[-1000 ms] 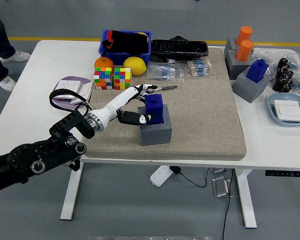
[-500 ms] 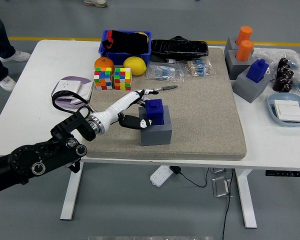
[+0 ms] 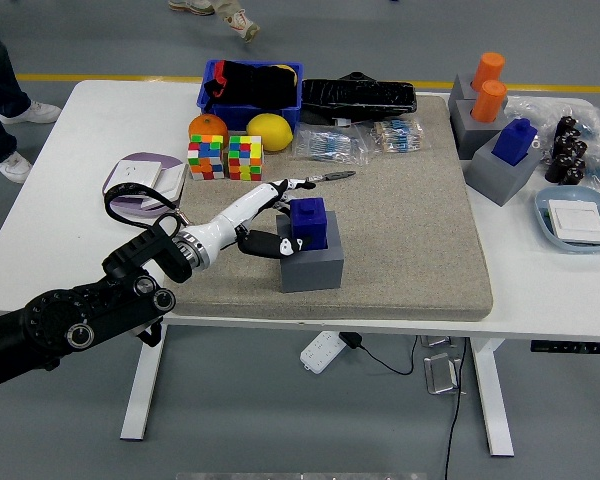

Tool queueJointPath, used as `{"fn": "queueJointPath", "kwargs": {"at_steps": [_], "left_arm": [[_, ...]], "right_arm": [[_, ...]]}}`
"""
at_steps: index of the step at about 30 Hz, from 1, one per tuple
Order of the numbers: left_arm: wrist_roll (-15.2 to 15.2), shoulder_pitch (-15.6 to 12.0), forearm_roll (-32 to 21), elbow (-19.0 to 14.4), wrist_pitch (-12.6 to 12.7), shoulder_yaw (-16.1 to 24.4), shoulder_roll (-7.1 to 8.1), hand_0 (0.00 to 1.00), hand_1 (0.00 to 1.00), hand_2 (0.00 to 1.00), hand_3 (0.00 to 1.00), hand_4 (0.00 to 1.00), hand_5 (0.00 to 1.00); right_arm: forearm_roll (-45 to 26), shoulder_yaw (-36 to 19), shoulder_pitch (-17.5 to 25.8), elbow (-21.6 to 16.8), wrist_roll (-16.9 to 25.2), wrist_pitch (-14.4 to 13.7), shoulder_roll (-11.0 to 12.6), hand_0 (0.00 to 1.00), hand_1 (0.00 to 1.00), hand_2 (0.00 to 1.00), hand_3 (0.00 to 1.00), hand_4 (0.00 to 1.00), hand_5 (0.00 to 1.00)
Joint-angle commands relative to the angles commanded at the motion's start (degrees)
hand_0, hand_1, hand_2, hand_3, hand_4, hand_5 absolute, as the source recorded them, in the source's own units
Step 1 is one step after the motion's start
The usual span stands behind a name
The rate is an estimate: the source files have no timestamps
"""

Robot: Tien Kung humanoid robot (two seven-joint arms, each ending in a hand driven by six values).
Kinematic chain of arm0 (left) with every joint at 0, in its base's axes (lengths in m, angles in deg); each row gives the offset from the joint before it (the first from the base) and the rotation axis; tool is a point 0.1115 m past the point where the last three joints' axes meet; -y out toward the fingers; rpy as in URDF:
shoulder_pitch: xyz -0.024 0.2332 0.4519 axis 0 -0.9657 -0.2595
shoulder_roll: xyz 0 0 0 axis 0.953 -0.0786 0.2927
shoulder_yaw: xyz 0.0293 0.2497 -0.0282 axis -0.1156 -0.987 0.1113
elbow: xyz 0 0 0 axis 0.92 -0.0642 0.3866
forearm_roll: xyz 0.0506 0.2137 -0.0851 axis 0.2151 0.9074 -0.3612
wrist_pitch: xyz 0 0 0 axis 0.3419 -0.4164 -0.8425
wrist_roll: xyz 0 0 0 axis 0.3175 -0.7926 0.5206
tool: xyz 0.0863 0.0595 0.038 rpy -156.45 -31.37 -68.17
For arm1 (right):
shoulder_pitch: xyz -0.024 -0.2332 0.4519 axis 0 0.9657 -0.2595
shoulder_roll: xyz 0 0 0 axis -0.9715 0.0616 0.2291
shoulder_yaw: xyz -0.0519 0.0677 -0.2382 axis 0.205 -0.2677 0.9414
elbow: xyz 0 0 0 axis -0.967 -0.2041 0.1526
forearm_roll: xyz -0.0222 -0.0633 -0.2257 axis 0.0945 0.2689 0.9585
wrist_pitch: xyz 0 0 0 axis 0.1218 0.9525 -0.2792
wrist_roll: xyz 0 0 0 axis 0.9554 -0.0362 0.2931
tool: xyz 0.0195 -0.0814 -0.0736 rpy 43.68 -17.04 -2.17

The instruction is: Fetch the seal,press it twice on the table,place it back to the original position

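Seal (image 3: 308, 222) sits in its grey holder (image 3: 311, 264), left hand (image 3: 263, 220) beside it.

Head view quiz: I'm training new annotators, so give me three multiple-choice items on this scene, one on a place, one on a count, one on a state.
1. Where does the blue seal nearest the left robot hand sit?
A. on a grey block
B. in the blue bin
C. on the bare table

2. How many orange seals stand at the far right?
A. one
B. two
C. four

3. The left robot hand is:
A. lifting the seal clear
B. beside the seal, fingers extended
C. resting off the mat

Answers: 1 A, it sits in the grey block; 2 B, two orange tops show; 3 B, fingers reach past the seated seal.
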Motion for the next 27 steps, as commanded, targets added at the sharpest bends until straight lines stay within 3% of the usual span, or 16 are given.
{"fn": "queueJointPath", "kwargs": {"at_steps": [4, 5, 10, 11, 16, 17, 22, 23, 27], "left_arm": [[-0.4, -0.1, -0.5, 0.6, 0.1, 0.0, -0.07, 0.948, 0.911, 0.817, 0.932, 0.79, 0.002], [-0.6, -0.1, -0.7, 0.8, 0.2, -0.1, -0.09, 0.984, 0.978, 0.904, 0.951, 0.811, 0.002], [-0.8, -0.1, -1.1, 1.1, -0.1, -0.1, -0.08, 0.984, 0.978, 0.904, 0.951, 0.811, 0.002], [-0.9, -0.1, -1.2, 1.2, -0.2, -0.1, -0.07, 0.998, 0.998, 0.99, 0.992, 0.981, 0.01], [-0.9, -0.1, -1.9, 1.2, -1.6, 0.3, -0.02, 0.998, 0.998, 0.99, 0.992, 0.981, 0.01], [-0.8, -0.1, -2.0, 1.2, -2.0, 0.3, 0.0, 0.998, 0.998, 0.998, 0.998, 0.998, 0.22], [-0.9, -0.2, -2.4, 1.2, -2.6, 0.5, 0.06, 0.998, 0.998, 0.998, 0.998, 0.998, 0.22], [-0.9, -0.2, -2.4, 1.1, -2.6, 0.5, 0.08, 0.998, 0.998, 0.998, 0.998, 0.998, 0.28], [-1.4, -0.3, -3.0, 0.8, -2.4, 0.6, 0.15, 0.998, 0.998, 0.998, 0.998, 0.998, 0.28]], "right_arm": [[0.1, 0.0, 0.0, 0.0, 0.0, 0.0, 0.0, 0.786, 0.699, 0.678, 0.639, 0.771, 0.537], [0.1, 0.0, 0.0, 0.0, 0.0, 0.0, -0.1, 0.786, 0.699, 0.678, 0.639, 0.771, 0.537], [0.1, -0.1, 0.0, 0.0, 0.0, 0.0, -0.1, 0.786, 0.699, 0.678, 0.639, 0.771, 0.537], [0.1, -0.1, 0.0, 0.0, 0.0, 0.0, 0.0, 0.786, 0.699, 0.678, 0.64, 0.772, 0.537], [0.1, -0.1, 0.0, 0.0, 0.0, 0.0, 0.0, 0.786, 0.699, 0.678, 0.64, 0.772, 0.537], [0.1, -0.1, 0.0, 0.0, 0.0, 0.0, 0.0, 0.786, 0.699, 0.68, 0.64, 0.772, 0.537], [0.1, -0.1, 0.0, 0.0, 0.0, 0.0, -0.1, 0.786, 0.699, 0.68, 0.64, 0.772, 0.537], [0.1, -0.1, 0.1, 0.0, 0.0, 0.0, -0.1, 0.786, 0.698, 0.677, 0.639, 0.773, 0.537], [0.2, -0.1, 0.1, 0.0, 0.0, 0.0, -0.1, 0.786, 0.698, 0.677, 0.639, 0.773, 0.537]]}}
